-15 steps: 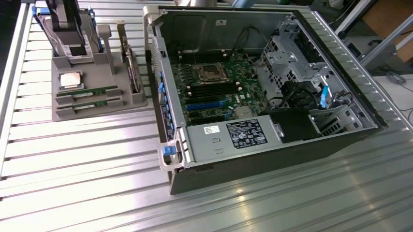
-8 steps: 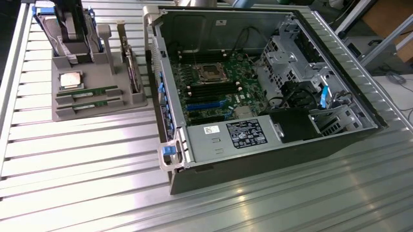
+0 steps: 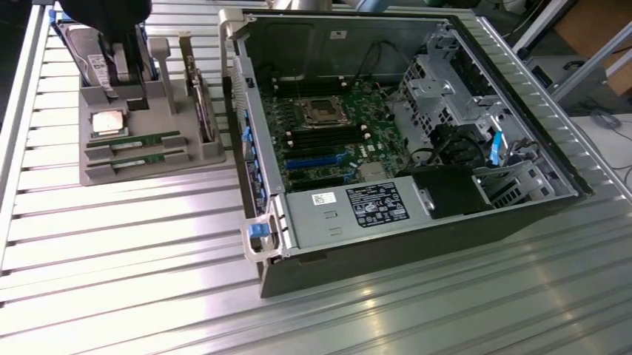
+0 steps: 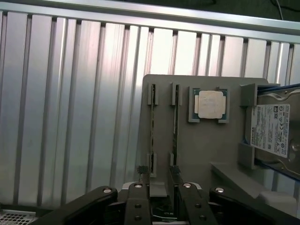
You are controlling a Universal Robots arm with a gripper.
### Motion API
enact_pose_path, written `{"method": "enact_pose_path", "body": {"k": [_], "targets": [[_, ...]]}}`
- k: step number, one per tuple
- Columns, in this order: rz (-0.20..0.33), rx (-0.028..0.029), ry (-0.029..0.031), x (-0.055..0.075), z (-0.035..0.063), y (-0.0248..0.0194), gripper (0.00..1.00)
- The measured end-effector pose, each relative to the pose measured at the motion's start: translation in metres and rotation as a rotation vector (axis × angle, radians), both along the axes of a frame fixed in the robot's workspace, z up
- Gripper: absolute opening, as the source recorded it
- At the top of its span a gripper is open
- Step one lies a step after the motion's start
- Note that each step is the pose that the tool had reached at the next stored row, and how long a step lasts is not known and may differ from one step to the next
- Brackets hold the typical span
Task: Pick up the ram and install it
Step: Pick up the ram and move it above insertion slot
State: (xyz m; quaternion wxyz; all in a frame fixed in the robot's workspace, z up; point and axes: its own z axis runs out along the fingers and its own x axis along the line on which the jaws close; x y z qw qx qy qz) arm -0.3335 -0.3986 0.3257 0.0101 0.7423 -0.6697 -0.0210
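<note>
Gripper [image 4: 159,177] spread over the ram [image 4: 152,131] — exterior view: open case [image 3: 415,250].

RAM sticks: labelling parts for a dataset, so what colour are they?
The RAM sticks are green, best seen in the exterior view.

Ribbed metal desk [image 3: 138,296], silver slats running edge to edge, streaked with pale glare of reflected light. Past its far corner on the exterior view's right: slanted metal frame bars [image 3: 593,70], brown panel [image 3: 596,26], white surface [image 3: 607,151].
</note>
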Motion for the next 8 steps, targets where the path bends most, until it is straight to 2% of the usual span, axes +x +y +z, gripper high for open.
{"method": "enact_pose_path", "body": {"k": [8], "targets": [[0.0,0.0,0.0,-0.013,-0.0185,0.0,0.3]]}}
